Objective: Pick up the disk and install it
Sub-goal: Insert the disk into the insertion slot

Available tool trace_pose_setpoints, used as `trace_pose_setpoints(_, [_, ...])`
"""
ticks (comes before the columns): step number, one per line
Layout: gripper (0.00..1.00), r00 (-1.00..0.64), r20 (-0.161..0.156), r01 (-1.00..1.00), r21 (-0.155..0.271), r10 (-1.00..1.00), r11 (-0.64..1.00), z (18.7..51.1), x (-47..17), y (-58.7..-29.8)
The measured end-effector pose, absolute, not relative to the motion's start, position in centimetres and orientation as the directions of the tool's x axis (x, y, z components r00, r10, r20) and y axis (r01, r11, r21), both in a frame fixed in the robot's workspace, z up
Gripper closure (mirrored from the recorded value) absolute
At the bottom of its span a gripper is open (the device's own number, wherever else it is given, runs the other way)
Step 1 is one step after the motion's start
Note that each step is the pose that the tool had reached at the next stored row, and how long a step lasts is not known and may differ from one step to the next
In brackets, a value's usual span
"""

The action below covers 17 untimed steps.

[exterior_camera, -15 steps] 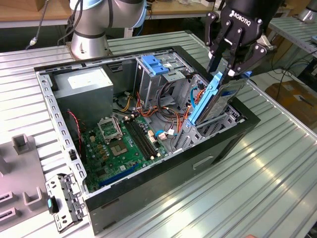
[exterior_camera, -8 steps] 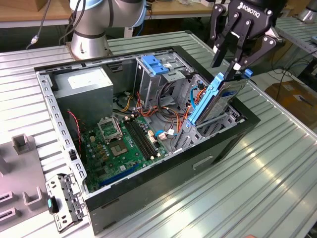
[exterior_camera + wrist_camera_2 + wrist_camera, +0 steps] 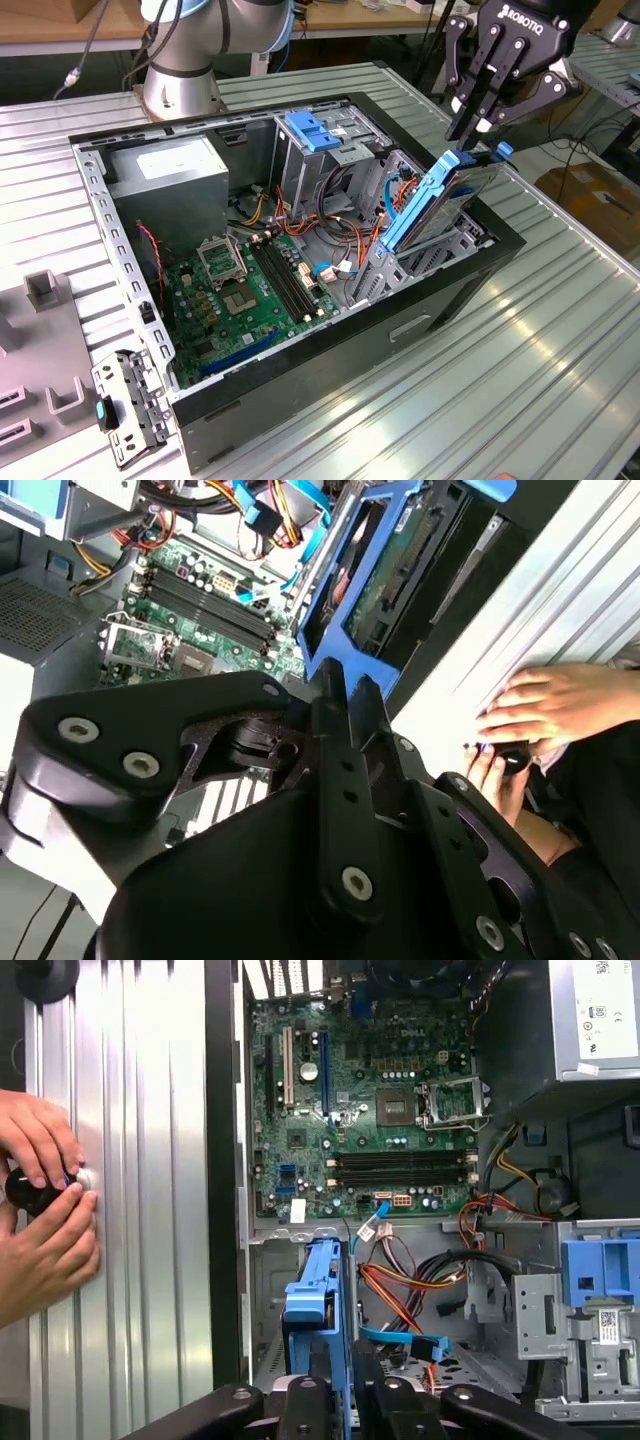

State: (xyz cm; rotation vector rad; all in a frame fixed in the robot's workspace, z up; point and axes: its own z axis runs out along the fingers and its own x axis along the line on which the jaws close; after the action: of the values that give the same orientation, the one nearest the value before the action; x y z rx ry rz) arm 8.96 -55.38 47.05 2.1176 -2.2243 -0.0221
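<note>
Overhead, jaws pinch the flat metal disk (image 3: 462, 192) by its blue plastic rail (image 3: 415, 215); it leans inside the case (image 3: 400, 335).

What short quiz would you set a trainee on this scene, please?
1. True or false: the disk lies flat on the table, outside the case.
2. What is the claw shut on? A: a loose cable. B: the disk's blue rail. C: the motherboard.
3. Fill in: in both wrist views, a person's ___ rest on the table beside the case.

Key
1. False: it stands tilted, with its lower end inside the case.
2. B.
3. hands.
</note>
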Motion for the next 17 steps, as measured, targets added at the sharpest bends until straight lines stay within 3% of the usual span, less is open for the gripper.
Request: trace_pose_setpoints(17, [0.76, -0.034, 0.032, -0.998, 0.058, -0.999, 0.036, 44.8, 8.6, -55.5])
